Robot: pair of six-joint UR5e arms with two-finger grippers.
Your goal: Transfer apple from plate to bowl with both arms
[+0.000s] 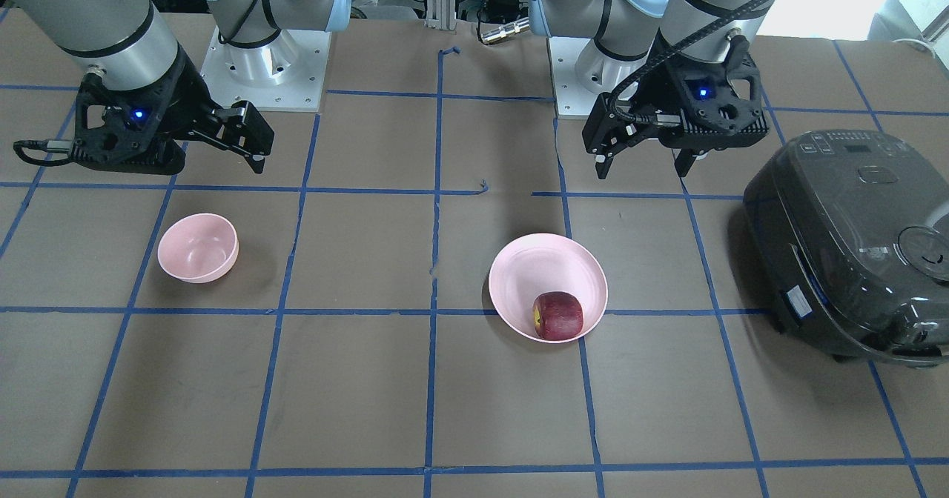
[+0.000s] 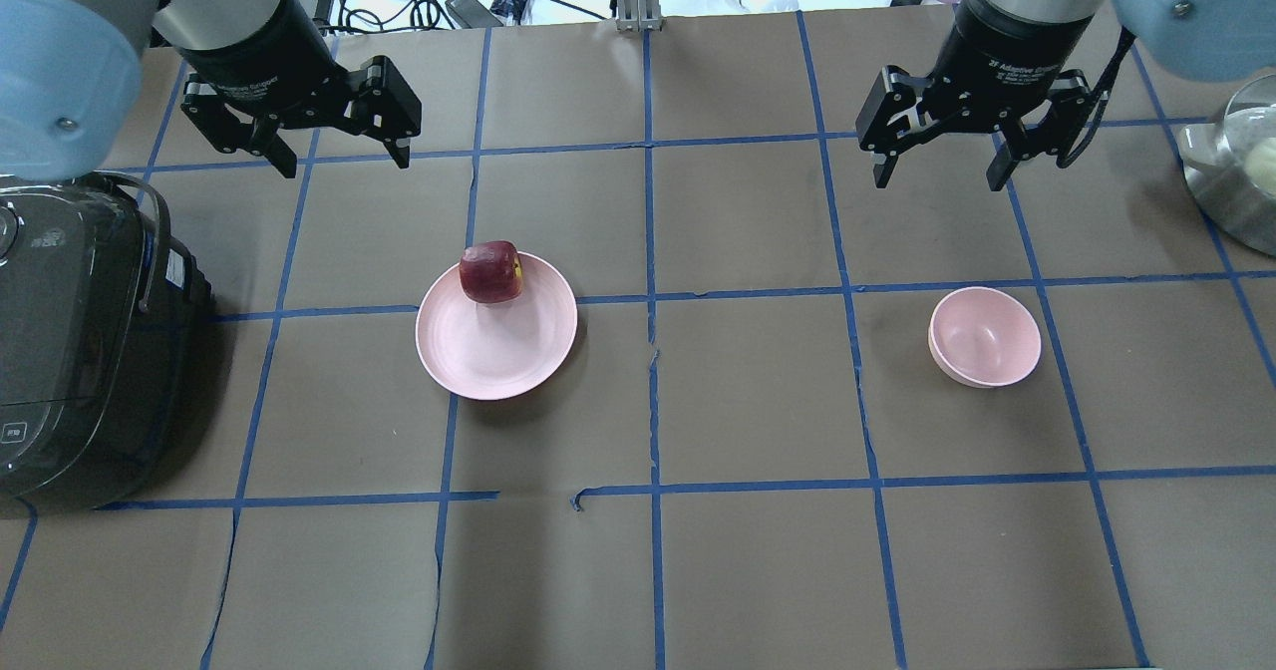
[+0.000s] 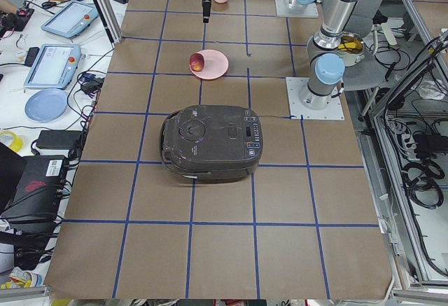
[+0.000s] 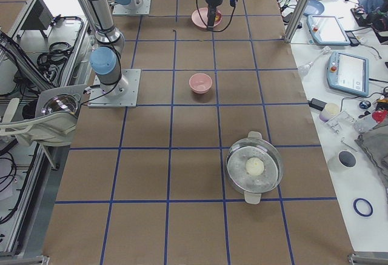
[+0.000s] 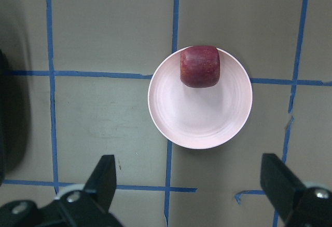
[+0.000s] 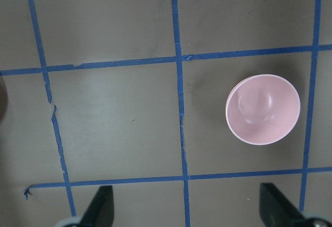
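The apple lies on the plate, in the left half of the counter. It sits against the part of the plate's rim that faces the counter's far edge, across from the robot, and the rest of the plate is bare. It is dark red, with a yellow patch at the end that points toward the counter's right edge.

The bowl stands upright in the right half of the counter, well apart from the plate, with nothing inside it.

The left tool hangs above the left half of the counter, near the plate. Its fingers are spread wide and grasp nothing. In the left wrist view the plate and apple show between the two fingers, clear of both.

The right tool hangs above the right half of the counter, near the bowl. It too is released, its fingers wide apart and touching nothing. In the right wrist view the bowl lies off toward one finger's side.

A dark rice cooker with its lid closed stands at the counter's left edge. A steel pot with a glass lid stands near the right edge. Blue tape lines cross the brown counter in a grid.
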